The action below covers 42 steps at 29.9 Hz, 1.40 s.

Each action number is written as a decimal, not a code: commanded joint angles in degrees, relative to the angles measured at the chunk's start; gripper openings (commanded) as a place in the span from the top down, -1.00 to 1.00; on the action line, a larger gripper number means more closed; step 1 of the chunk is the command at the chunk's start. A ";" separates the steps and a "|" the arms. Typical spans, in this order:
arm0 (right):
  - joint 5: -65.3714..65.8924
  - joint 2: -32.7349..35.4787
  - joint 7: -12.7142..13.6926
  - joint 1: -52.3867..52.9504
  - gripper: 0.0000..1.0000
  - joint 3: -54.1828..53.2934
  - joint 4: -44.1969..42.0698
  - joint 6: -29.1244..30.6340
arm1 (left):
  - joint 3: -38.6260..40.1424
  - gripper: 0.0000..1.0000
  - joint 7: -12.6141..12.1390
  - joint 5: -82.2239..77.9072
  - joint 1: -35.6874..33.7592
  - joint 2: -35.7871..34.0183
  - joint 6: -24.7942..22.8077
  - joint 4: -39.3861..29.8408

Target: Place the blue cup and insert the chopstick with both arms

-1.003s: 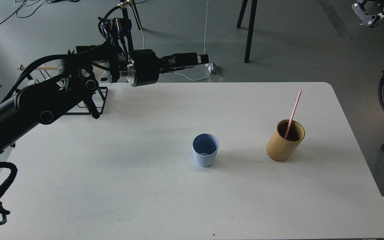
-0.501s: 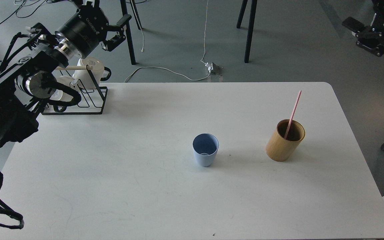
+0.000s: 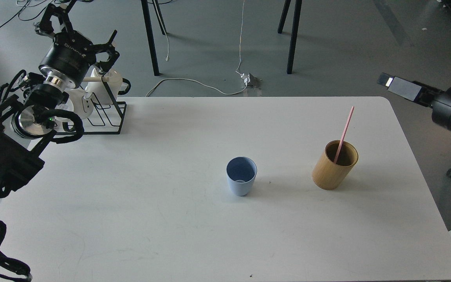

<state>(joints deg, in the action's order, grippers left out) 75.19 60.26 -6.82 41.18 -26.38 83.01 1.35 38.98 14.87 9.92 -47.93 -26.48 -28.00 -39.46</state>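
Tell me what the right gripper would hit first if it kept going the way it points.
Nothing, it seems: the right gripper points up-left past the table's far corner, over bare floor. Depth is unclear.

White table [image 3: 170, 235]: blue cup [image 3: 241, 176], bamboo holder [image 3: 334, 165], rack [image 3: 100, 117]

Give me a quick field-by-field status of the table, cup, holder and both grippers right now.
table: white table, rounded corners
blue cup: blue cup upright near table centre, apparently empty
holder: bamboo holder right of the cup, apart from it
chopstick: pink chopstick leaning inside the holder
rack: black wire rack at far left corner, white mugs on it
left gripper: left gripper above the rack, fingers spread, holding nothing
right gripper: right gripper off the table's far right edge, end-on, state unclear
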 commanded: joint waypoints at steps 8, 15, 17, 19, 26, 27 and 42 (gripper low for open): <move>6.37 -15.25 1.55 -0.93 -0.52 4.58 -11.55 -0.91 | 0.30 -0.99 -0.89 0.01 -0.76 -1.47 0.00 0.00; 6.89 -16.67 1.55 -0.93 0.05 4.76 -13.14 -0.29 | 0.48 -0.99 -0.80 0.01 -0.76 -2.52 0.00 0.00; 8.56 -16.67 1.63 -1.02 0.26 4.76 -13.14 -0.21 | 0.48 -0.99 -0.72 0.01 -0.85 -2.70 0.00 0.00; 10.14 -16.58 1.55 -1.10 0.43 4.84 -13.23 -0.12 | 0.57 -0.99 -0.63 0.01 -0.85 -2.70 0.00 0.00; 10.59 -15.97 1.55 -0.66 0.79 7.65 -12.61 -0.03 | 0.74 -0.99 -0.19 0.01 -1.11 -2.70 0.00 0.00; 10.67 -15.35 1.46 -0.66 0.85 7.74 -12.00 -0.03 | 0.74 -0.99 -0.19 0.01 -1.20 -2.70 0.00 0.00; 9.62 -5.07 0.93 2.32 0.99 5.12 0.30 -0.12 | 0.65 -0.99 -0.10 0.01 -2.87 -3.05 0.00 0.00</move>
<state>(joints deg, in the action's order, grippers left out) 85.09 53.69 -5.90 42.98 -19.71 80.17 1.32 39.66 14.78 9.93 -50.70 -29.20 -28.00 -39.46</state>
